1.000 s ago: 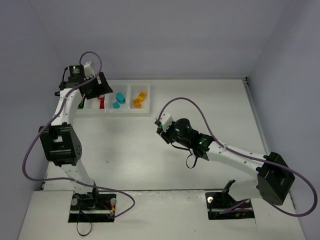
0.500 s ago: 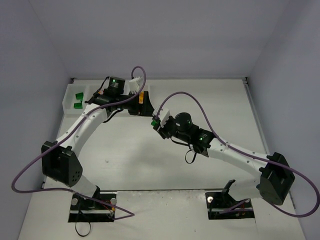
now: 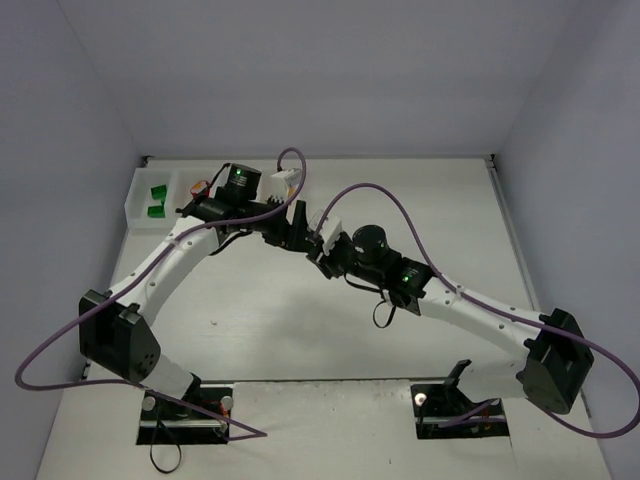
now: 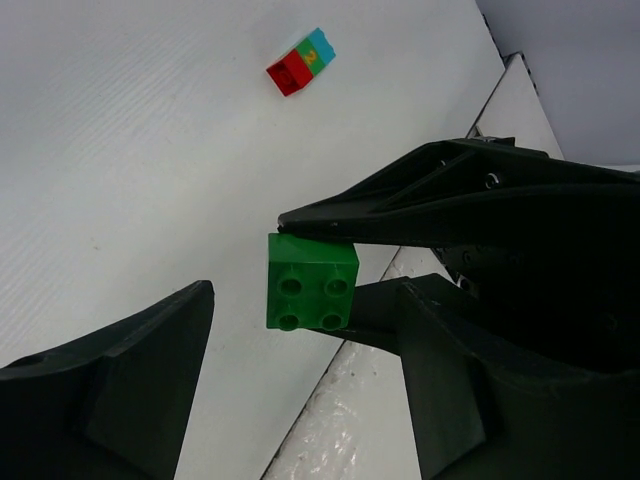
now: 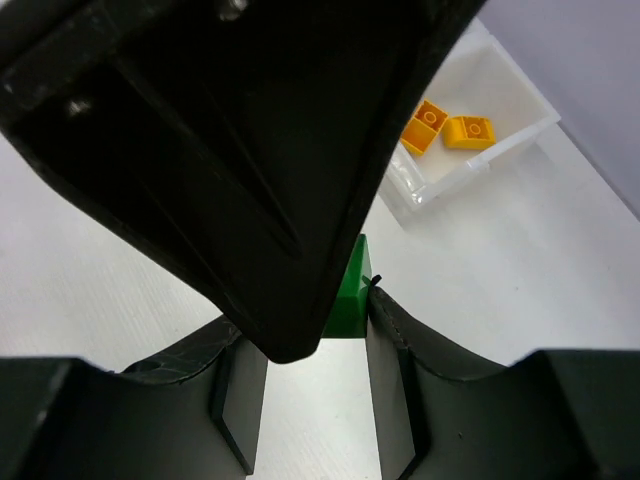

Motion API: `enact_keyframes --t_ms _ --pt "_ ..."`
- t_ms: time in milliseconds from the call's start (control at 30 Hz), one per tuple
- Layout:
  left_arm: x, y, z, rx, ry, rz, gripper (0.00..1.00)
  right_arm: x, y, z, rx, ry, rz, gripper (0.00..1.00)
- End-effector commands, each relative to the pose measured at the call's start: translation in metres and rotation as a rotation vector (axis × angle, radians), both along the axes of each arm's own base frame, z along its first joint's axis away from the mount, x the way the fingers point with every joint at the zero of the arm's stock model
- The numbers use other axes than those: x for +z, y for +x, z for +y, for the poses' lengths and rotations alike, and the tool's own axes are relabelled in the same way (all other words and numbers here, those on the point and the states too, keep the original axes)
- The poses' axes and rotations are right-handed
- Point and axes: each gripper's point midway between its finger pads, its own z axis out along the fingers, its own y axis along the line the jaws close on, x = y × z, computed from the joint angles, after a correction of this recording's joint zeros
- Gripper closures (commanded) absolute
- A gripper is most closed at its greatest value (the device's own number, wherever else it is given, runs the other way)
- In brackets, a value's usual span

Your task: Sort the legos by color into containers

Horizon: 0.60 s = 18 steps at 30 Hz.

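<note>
Green brick [image 4: 312,282]: pinches it in right jaws above tabletop [image 3: 300,330], toward far edge. Holds left jaws spread wide facing it, empty.

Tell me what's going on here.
The right gripper is shut on a green brick. The left gripper sits open on either side of that brick without touching it, so this looks like a handover between the arms. In the tray, two green bricks lie in the left end compartment, and yellow bricks lie in another. A red, green and cyan stack lies unsorted on the table.
</note>
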Motion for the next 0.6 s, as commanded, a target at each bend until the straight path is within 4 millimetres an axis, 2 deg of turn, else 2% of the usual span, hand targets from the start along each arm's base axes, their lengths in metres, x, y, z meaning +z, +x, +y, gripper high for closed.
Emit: enact_keyframes --t_ms 0,200,233,300,367,467,567 --pt "0.016 -0.008 -0.005 -0.042 -0.022 -0.074 0.34 0.040 0.003 0.002 -0.003 0.104 -0.062 1.00" --pt "0.018 -0.006 -0.014 -0.036 -0.038 -0.070 0.42 0.041 0.003 0.002 -0.003 0.104 -0.061 1.00" --pt "0.019 -0.006 -0.015 -0.032 -0.043 -0.065 0.45 0.040 0.003 0.002 -0.003 0.102 -0.059 1.00" --pt "0.021 -0.006 -0.017 -0.036 -0.050 -0.067 0.59 0.040 0.003 0.002 -0.005 0.103 -0.058 1.00" --pt "0.021 -0.006 -0.018 -0.036 -0.047 -0.067 0.69 0.039 0.003 0.002 -0.010 0.102 -0.057 1.00" --pt "0.019 -0.009 -0.020 -0.051 -0.050 -0.054 0.73 0.036 0.003 0.001 -0.015 0.098 -0.051 1.00" --pt "0.015 -0.009 -0.019 -0.042 -0.038 -0.046 0.83 0.032 0.004 0.001 -0.021 0.091 -0.045 0.96"
